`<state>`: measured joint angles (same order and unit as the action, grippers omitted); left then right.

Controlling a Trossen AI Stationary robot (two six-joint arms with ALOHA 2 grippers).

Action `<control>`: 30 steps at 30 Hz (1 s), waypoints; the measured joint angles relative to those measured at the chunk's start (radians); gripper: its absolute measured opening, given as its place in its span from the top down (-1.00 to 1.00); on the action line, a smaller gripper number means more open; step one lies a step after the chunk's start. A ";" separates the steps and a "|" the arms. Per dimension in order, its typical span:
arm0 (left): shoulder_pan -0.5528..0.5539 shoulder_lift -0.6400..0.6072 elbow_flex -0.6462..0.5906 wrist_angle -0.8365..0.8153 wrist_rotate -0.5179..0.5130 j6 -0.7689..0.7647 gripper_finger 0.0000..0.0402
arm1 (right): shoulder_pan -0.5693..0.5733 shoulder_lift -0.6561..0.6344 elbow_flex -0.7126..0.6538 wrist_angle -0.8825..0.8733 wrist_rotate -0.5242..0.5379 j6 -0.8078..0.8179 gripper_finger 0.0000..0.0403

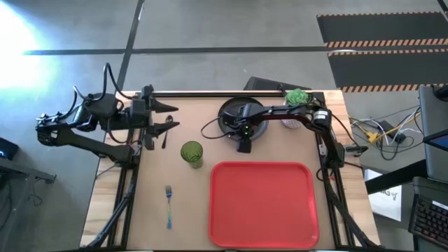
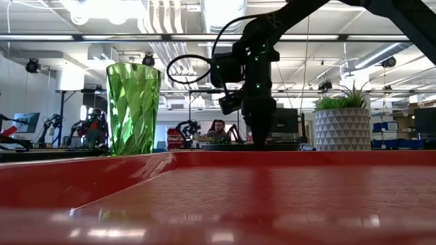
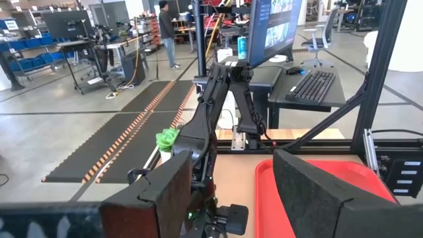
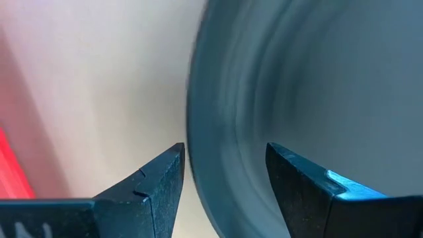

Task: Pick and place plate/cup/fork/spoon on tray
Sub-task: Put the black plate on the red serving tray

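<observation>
Right gripper (image 1: 244,145): down at the plate's (image 1: 234,112) edge nearest the tray — fingers spread, rim between them, not clamped.
Left gripper (image 1: 170,115): parked well off to the side, fingers apart, empty.
Cup (image 1: 191,152): between both grippers, beside the tray (image 1: 263,204).
Fork (image 1: 169,204): past the cup.

We see strong white glare on the floor (image 1: 21,28) at the high view's upper left. Ceiling lights (image 2: 102,8) glow brightly in the low view. The plate (image 4: 310,86) blurs close up, and the tray (image 2: 218,204) smears near the lens.
</observation>
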<state>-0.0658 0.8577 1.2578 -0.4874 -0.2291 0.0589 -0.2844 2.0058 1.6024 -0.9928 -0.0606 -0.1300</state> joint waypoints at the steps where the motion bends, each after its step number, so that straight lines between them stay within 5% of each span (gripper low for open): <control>1: 0.000 -0.001 0.000 0.000 0.000 0.000 0.03 | 0.000 0.003 0.000 0.005 -0.001 0.002 0.00; 15: 0.000 -0.003 -0.003 0.000 0.000 0.000 0.03 | -0.005 0.012 -0.007 0.028 -0.036 0.001 0.05; 30: 0.000 -0.005 -0.003 0.008 0.019 -0.001 0.03 | -0.005 0.000 -0.100 0.129 -0.045 0.063 0.82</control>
<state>-0.0658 0.8525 1.2550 -0.4793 -0.2096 0.0578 -0.2897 2.0054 1.5019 -0.8636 -0.1054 -0.0670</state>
